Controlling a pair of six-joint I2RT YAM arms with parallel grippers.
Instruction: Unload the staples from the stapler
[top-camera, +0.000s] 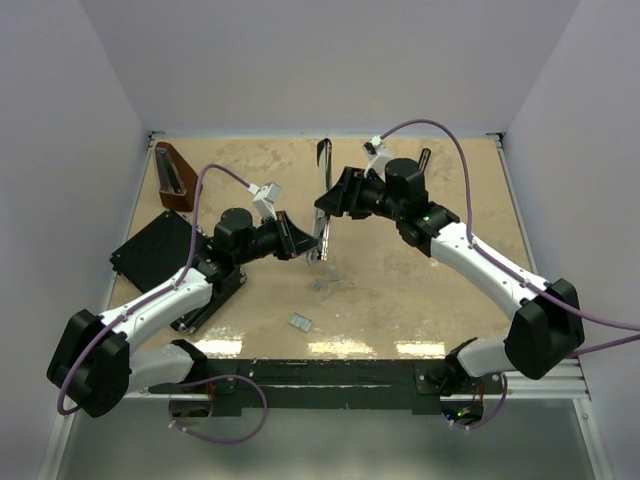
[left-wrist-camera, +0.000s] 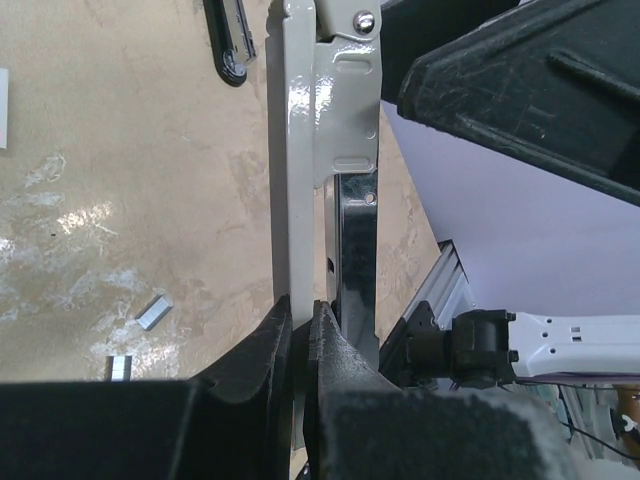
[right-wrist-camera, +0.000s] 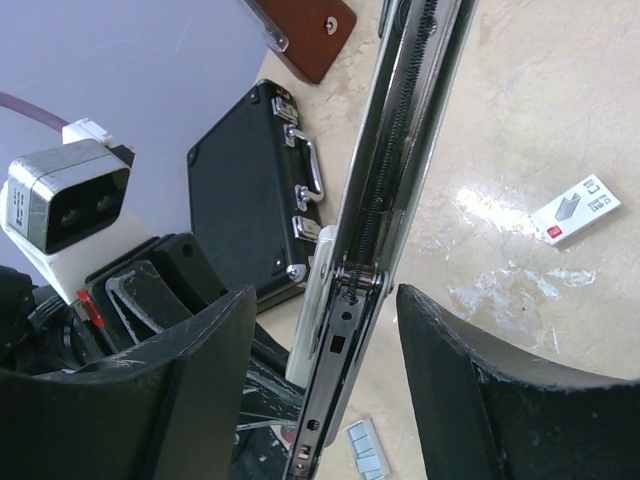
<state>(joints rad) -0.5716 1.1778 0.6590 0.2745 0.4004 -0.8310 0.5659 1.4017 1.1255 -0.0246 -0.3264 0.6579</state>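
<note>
The stapler (top-camera: 323, 170) is swung open and held up off the table, its grey metal channel with the spring (right-wrist-camera: 400, 170) showing. My left gripper (top-camera: 312, 245) is shut on the stapler's pale lower arm (left-wrist-camera: 298, 200), pinched between the fingertips (left-wrist-camera: 270, 340). My right gripper (right-wrist-camera: 325, 330) is open, and its two fingers (right-wrist-camera: 200, 370) stand either side of the channel with a gap on each side. Loose staples (top-camera: 300, 322) lie on the table below; a strip of staples (right-wrist-camera: 362, 448) and two more strips (left-wrist-camera: 152, 312) show in the wrist views.
A flat black case (top-camera: 155, 248) and a brown wedge (top-camera: 175, 175) sit at the left. A slim black bar (top-camera: 425, 160) lies at the back right. A small white box (right-wrist-camera: 582, 208) rests on the tabletop. Grey walls close in three sides.
</note>
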